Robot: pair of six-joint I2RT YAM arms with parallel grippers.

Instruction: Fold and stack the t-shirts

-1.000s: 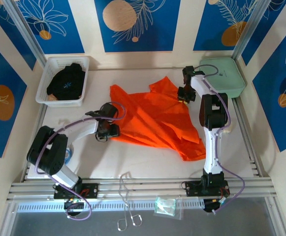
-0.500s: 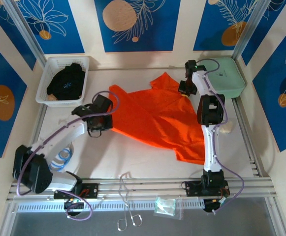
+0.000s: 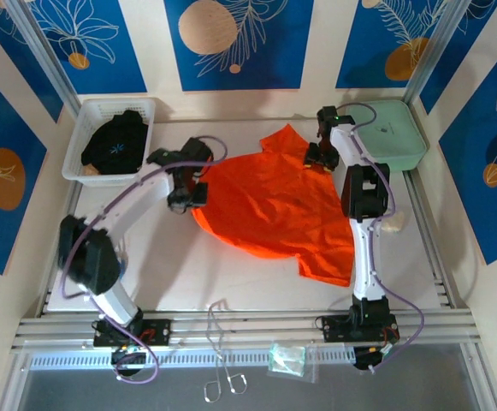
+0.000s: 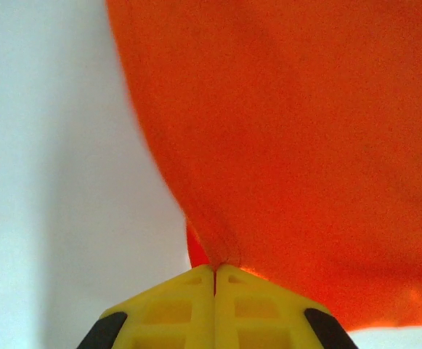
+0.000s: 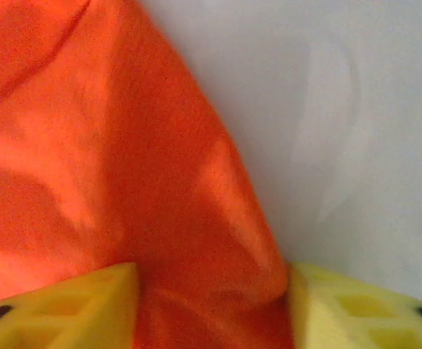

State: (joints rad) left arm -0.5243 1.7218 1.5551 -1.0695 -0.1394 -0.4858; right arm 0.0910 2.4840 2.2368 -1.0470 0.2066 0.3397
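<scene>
The orange shirt (image 3: 274, 205) is spread on the bench (image 3: 188, 278), clamped by the left end effector (image 4: 215, 267), the right end effector (image 5: 212, 280) parted; a fold is needed next.

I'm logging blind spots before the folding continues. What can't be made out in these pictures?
- Top view: the black garment lies bunched in the white basket; its shape is unreadable.
- Top view: the right arm covers part of the orange t-shirt.
- Left wrist view: the left pincer is shut on the t-shirt's edge; the frame cuts off the rest.
- Top view: the clear packet by the near rail is too small to identify.
</scene>
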